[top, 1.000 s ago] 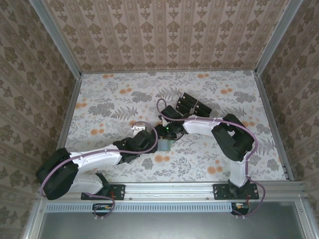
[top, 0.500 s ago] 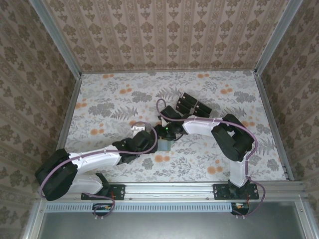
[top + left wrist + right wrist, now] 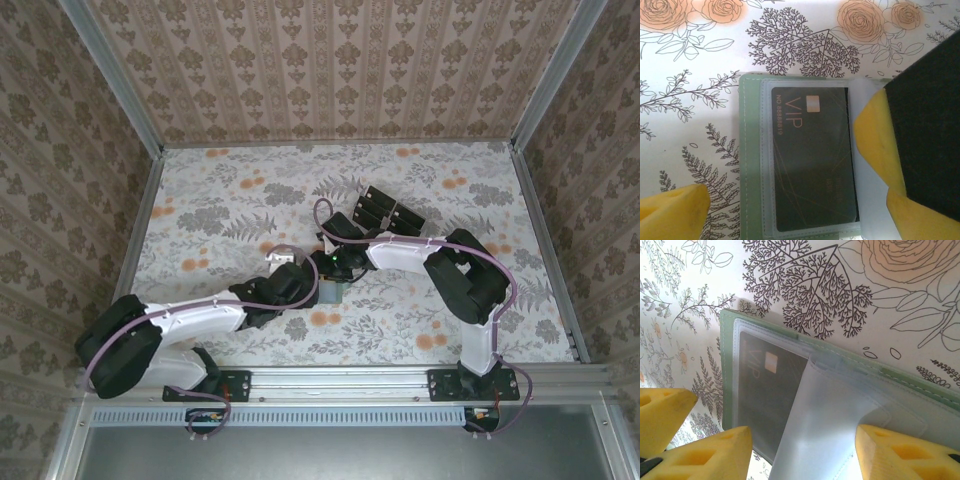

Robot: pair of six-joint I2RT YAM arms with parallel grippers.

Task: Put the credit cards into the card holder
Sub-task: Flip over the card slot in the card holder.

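Note:
The card holder (image 3: pixel 334 291) lies open on the floral table, sage green (image 3: pixel 750 160) with clear sleeves. One black credit card marked VIP (image 3: pixel 810 165) sits inside a sleeve, also seen through the plastic (image 3: pixel 765 395). More credit cards (image 3: pixel 385 212) stand in a slotted tray behind. My left gripper (image 3: pixel 790 212) hangs open over the holder, its yellow fingers (image 3: pixel 670 210) wide apart. My right gripper (image 3: pixel 802 455) is half open, and a raised clear sleeve flap (image 3: pixel 840 415) runs between its fingertips (image 3: pixel 900 455). Both grippers meet over the holder (image 3: pixel 326 277).
The slotted tray (image 3: pixel 372 205) stands just behind the right wrist. The right gripper's yellow finger (image 3: pixel 877 145) and its black body (image 3: pixel 932 125) cover the holder's right half. Patterned walls close the table on three sides.
The left arm has edged slightly to the right. Both grippers stay over the holder with their jaws unchanged.

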